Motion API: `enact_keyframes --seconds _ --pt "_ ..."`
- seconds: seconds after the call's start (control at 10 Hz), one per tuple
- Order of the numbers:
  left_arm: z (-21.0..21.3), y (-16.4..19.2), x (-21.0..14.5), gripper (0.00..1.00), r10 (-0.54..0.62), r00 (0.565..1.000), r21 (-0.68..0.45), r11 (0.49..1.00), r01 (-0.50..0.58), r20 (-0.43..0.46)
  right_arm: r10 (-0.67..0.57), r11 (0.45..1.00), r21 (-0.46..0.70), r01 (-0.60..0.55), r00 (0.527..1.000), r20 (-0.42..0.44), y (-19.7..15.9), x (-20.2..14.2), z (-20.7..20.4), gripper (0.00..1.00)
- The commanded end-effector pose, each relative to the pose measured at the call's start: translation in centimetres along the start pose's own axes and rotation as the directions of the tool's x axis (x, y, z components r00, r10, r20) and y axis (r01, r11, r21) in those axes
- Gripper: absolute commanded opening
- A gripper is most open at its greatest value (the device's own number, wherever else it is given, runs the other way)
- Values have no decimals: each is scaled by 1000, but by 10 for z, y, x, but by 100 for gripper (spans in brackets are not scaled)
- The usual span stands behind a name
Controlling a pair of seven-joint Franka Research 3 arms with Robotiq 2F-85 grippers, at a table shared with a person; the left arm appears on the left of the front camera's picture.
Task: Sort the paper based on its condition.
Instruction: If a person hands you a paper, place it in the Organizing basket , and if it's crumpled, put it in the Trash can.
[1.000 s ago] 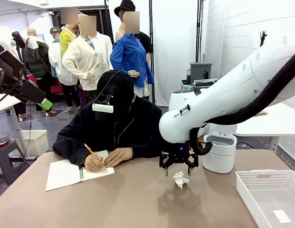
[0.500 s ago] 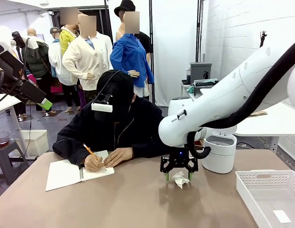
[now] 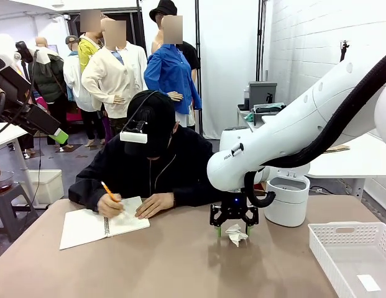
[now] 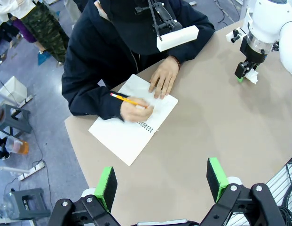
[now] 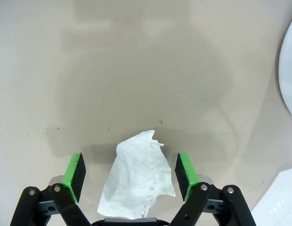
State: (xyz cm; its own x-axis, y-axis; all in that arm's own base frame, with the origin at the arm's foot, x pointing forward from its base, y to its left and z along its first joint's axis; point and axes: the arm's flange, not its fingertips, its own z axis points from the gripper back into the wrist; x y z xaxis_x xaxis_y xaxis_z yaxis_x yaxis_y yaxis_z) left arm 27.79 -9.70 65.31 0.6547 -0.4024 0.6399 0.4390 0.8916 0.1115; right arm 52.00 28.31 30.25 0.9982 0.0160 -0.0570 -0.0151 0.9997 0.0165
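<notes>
Paper [image 3: 237,234], a small crumpled white wad, lay on the tan desk [image 3: 180,261] right of the middle in the front view. The right hand [image 3: 234,233] stood straight down over it, a green-tipped finger on either side of the wad. A white bin [image 3: 287,200] stood just beyond on the right, and a white slotted basket [image 3: 353,253] sat at the near right corner. At the far side a person [image 3: 152,162] in black leaned over an open spiral notebook [image 3: 99,227], holding an orange pencil [image 3: 107,190].

From the left wrist, the left hand [image 4: 161,183] hung high above the desk [image 4: 207,132] with its green pads [image 4: 106,187] wide apart and nothing between them. Below lay the notebook [image 4: 134,127] with the pencil [image 4: 124,99] over it. Farther off, the right hand [image 4: 243,73] pointed down at the wad [image 4: 252,78].

From the right wrist, the right hand [image 5: 130,175] was spread open with the lined paper [image 5: 138,176] between its pads [image 5: 74,175]. One pad stood clear of the wad and the other just beside its edge; contact there could not be told. The bin's curved wall [image 5: 289,70] showed at the right edge.
</notes>
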Motion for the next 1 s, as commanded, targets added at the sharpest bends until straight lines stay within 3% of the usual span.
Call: enact_keyframes --seconds 0.0,0.5,0.7,0.9 --pt "1 -1 0 100 0 1000 0 1000 0 1 -84 996 14 84 996 -21 0 0 -2 76" --pt "1 -1 0 100 0 1000 0 1000 0 1 -122 993 -8 121 992 -22 1 -4 -1 76" --pt "1 -1 0 100 0 1000 0 1000 0 1 -62 998 -20 61 998 -31 2 -6 -4 76" --pt "1 -1 0 100 0 1000 0 1000 0 1 -110 994 -7 110 993 -44 5 -7 -4 37"
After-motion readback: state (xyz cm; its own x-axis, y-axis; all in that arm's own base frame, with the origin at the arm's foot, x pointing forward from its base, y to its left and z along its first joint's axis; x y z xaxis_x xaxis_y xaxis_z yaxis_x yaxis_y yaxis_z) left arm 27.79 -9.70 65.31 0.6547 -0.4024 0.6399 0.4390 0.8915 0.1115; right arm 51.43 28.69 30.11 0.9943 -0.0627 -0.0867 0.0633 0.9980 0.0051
